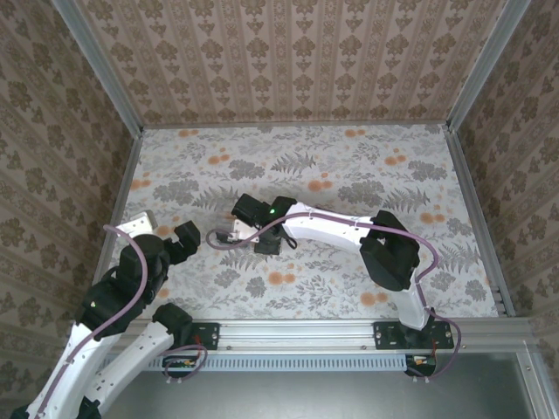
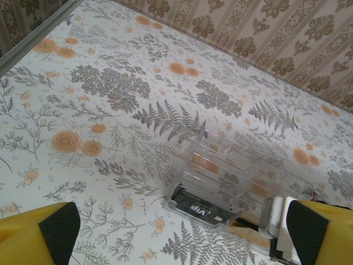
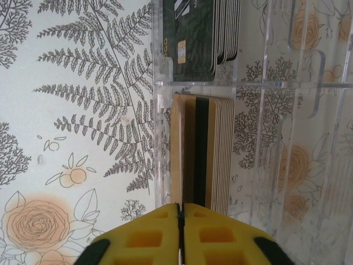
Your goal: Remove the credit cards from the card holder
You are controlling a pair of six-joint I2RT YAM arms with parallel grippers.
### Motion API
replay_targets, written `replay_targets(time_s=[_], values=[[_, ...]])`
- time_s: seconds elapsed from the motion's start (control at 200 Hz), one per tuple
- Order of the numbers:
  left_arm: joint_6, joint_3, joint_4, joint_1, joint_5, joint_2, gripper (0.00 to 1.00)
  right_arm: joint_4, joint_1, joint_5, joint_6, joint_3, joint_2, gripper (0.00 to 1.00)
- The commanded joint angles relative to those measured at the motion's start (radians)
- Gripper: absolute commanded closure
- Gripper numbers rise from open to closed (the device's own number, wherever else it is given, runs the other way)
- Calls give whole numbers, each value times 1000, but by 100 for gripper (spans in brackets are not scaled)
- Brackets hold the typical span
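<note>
Right gripper (image 3: pixel 179 234) sits at the near end of the clear acrylic card holder (image 3: pixel 276 110). Its yellow pads (image 3: pixel 143 237) are pressed together with only a hairline seam between them. That seam lines up with the outermost of the credit cards (image 3: pixel 212 149), which stand on edge in the near slot, and I cannot tell whether a card edge is caught in it. A darker batch (image 3: pixel 201 38) fills the slot beyond the divider. Left gripper (image 2: pixel 182 229) hangs spread wide and empty just short of the holder, which lies on the floral bench (image 2: pixel 110 138) with a dark VIP card (image 2: pixel 201 210) showing at its open end. My read: no cards are out yet. To do this well, I would pinch the stack by its exposed short edge and draw straight back along the slot. The wrist should stay square so nothing jams on the acrylic walls. The holder looks light and likely to slide, so I would brace it with the free arm first.
</note>
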Motion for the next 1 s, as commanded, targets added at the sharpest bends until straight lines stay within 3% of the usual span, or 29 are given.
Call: replay_targets(time_s=[0.0, 0.475, 0.77, 0.995], values=[[10, 10, -11, 9, 6, 1, 0, 18, -6, 20, -1, -24, 17, 81], [12, 5, -6, 9, 19, 1, 0, 63, -12, 58, 29, -55, -20, 79], [47, -4, 50, 10, 110, 48, 0, 250, -85, -21, 217, -247, -268, 75], [15, -33, 178, 5, 262, 245, 0, 362, -217, -113, 435, -444, -470, 78]])
